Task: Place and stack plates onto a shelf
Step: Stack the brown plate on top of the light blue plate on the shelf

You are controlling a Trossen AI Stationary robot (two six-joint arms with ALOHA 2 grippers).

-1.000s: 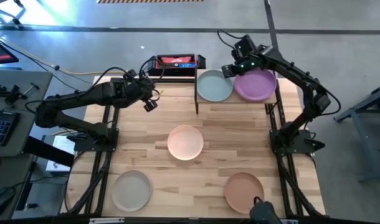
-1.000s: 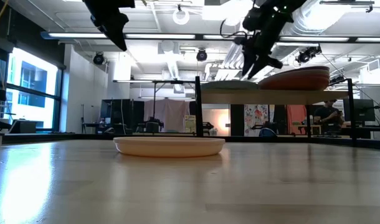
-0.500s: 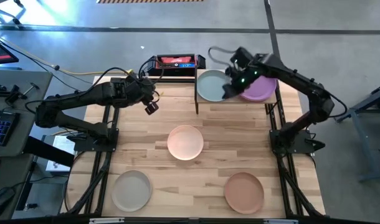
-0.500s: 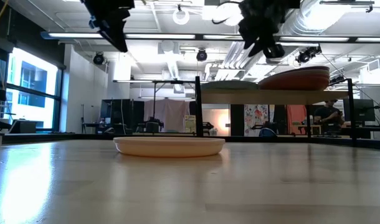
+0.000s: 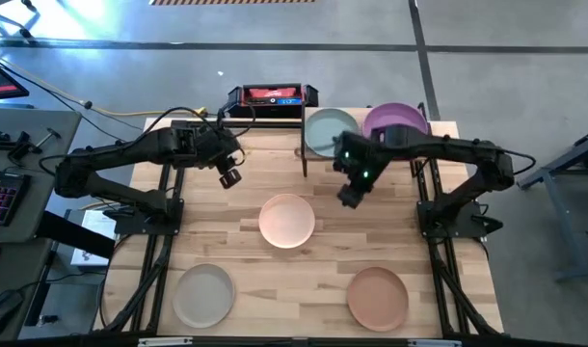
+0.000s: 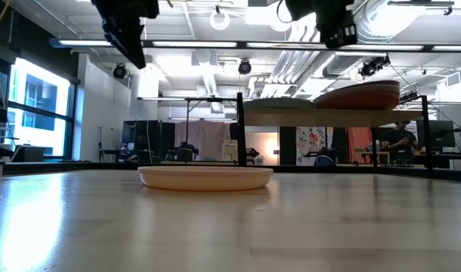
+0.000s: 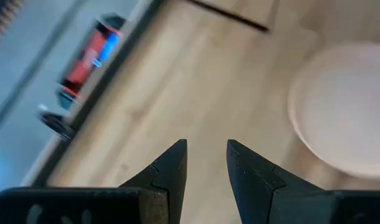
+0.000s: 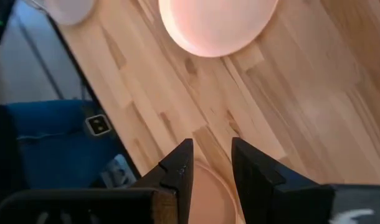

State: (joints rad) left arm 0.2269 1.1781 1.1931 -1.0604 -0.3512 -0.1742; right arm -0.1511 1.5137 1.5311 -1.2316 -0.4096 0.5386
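A peach plate (image 5: 287, 220) lies flat at the table's middle; the low view shows the peach plate (image 6: 205, 177) side-on. A beige plate (image 5: 203, 294) and a terracotta plate (image 5: 377, 297) lie near the near edge. The shelf (image 5: 439, 130) stands at the far edge and carries a teal plate (image 5: 325, 130) and a purple plate (image 5: 395, 120). My right gripper (image 5: 350, 198) hovers between shelf and peach plate, narrowly open, holding nothing. My left gripper (image 5: 231, 175) hovers left of the peach plate, also narrowly open. Bare wood shows between the fingers in the left wrist view, and part of the terracotta plate in the right.
A red and black device (image 5: 272, 95) sits at the far edge, left of the shelf. The shelf's black legs (image 5: 305, 145) stand beside my right arm. In the low view the shelf board (image 6: 329, 113) sits well above the tabletop. Bare wood lies around the three table plates.
My right gripper has left the purple plate on the shelf and swung toward the table's near-left, out over the bare wood toward the peach plate. My left gripper has drifted slightly toward the near edge. The plates have stayed in place.
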